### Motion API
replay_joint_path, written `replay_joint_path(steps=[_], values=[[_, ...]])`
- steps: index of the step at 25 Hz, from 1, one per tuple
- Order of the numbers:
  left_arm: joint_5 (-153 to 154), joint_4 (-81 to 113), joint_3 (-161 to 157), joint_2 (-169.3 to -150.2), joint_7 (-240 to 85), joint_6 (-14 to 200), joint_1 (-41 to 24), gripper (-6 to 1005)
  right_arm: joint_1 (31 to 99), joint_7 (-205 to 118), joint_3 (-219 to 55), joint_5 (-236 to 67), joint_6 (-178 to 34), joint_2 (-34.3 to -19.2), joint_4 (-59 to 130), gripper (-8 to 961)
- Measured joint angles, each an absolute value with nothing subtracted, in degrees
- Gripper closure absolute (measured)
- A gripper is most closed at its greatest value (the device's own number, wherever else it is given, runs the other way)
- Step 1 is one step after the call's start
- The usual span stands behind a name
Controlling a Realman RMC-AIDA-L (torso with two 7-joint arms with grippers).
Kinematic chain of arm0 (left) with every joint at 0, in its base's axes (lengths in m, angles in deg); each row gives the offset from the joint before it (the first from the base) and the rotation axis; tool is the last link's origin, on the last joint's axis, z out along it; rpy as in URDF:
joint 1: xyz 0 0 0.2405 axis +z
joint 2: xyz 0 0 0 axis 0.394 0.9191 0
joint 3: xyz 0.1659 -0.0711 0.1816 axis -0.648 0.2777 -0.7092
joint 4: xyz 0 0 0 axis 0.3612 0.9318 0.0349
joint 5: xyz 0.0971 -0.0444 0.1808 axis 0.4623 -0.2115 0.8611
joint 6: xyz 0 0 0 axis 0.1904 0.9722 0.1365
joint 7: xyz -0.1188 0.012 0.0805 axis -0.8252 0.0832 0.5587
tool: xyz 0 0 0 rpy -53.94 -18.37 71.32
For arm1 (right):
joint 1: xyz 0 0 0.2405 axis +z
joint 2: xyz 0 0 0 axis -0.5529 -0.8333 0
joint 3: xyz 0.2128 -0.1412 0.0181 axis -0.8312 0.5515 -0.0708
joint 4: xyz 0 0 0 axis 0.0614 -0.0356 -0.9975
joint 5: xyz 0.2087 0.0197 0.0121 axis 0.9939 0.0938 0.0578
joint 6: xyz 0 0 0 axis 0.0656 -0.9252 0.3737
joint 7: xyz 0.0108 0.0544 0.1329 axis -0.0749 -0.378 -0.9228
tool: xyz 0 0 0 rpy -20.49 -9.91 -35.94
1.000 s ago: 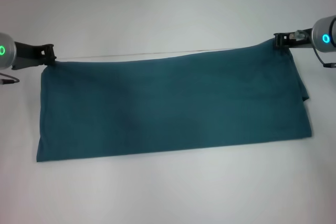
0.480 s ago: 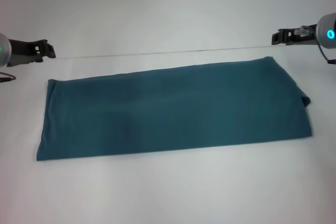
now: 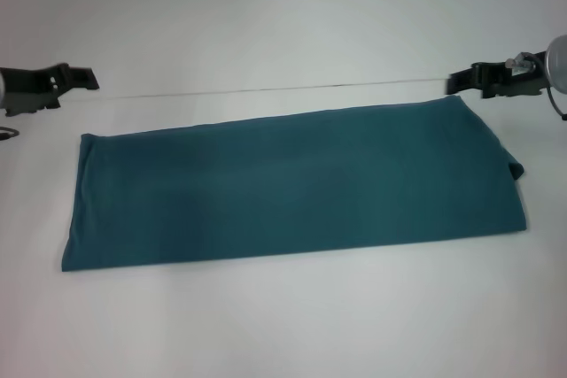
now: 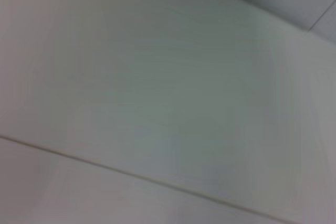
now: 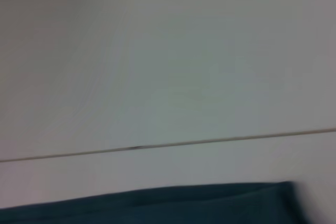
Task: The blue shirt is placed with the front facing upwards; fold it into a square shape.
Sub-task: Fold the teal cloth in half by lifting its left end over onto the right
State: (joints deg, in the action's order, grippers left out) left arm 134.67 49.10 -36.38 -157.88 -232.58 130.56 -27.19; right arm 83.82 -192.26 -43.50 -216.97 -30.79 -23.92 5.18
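The blue shirt (image 3: 292, 183) lay flat on the white table (image 3: 283, 325), a smooth soft folded band. Beyond its far corners hovered left gripper (image 3: 89, 80) and right gripper (image 3: 452, 83), empty; finger spread unclear. The right wrist view caught the shirt's edge (image 5: 157, 203); the left wrist view showed only table.

Blue shirt (image 3: 297, 183) flat on table (image 3: 283, 316), centred

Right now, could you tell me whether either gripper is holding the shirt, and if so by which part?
Nothing is held. The blue shirt lies flat in a long folded band; the left gripper and right gripper hover clear of its far corners.
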Motion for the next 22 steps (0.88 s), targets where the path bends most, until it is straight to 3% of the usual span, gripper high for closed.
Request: replay_joint_path(steps=[6,14,19,22], values=[[116.91,57.51,-36.46,-158.85,-226.25,140.45,-18.97,288,76.82,-179.44,-47.02,-197.46,-18.83,-23.74,1.72,243],[104.67,58.83,-36.3,-158.38,-222.37,150.98,-12.39,295,68.15,-163.16,-47.68,-179.28,-8.95,-25.08,0.48,32],[99.98,57.53,-36.28,-159.57,-217.85,154.77,-9.66,297,65.16,-156.09,-47.83,-177.41,-8.1,-26.18,0.92,38],[98.03,56.04,-36.27,-160.21,-214.73,156.74,-8.64,296,63.43,-151.75,-49.45,-176.81,-6.41,-27.58,0.61,38]])
